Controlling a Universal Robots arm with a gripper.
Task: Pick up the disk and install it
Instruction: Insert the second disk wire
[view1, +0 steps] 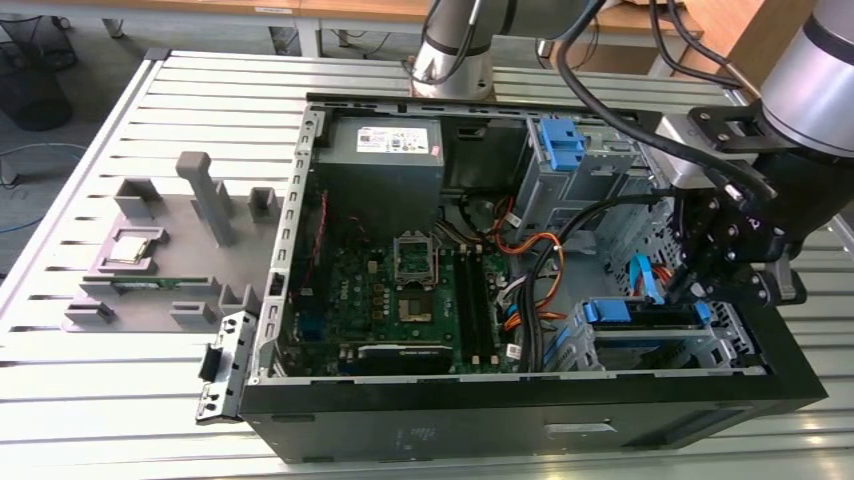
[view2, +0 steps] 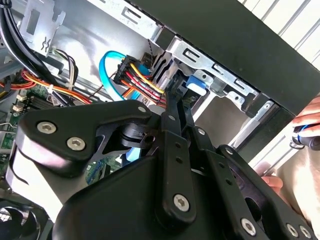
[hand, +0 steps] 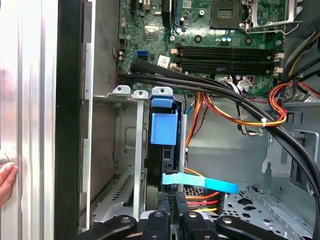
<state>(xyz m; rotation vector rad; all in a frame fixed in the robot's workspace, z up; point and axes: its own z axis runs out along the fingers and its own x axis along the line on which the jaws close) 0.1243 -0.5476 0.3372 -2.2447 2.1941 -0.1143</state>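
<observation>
The open computer case (view1: 534, 400) filled the centre of the exterior view on the slatted table (view1: 80, 390). At lower right, the disk (view1: 641, 318) sat in its drive cage, apparently nearly installed. The gripper (hand: 172, 222) was closed on the disk's rear edge.

1. One open computer case (view1: 534, 410) sits on one slatted metal table (view1: 107, 400).
2. One green motherboard (view1: 400, 300) lies inside the case.
3. One grey power supply box (view1: 384, 150) is in the case.
4. One grey parts holder (view1: 160, 260) stands on the table.
5. One gripper (view1: 707, 285) hangs over the case.
6. One person's hand (view2: 305, 130) appears in the second wrist view.
</observation>
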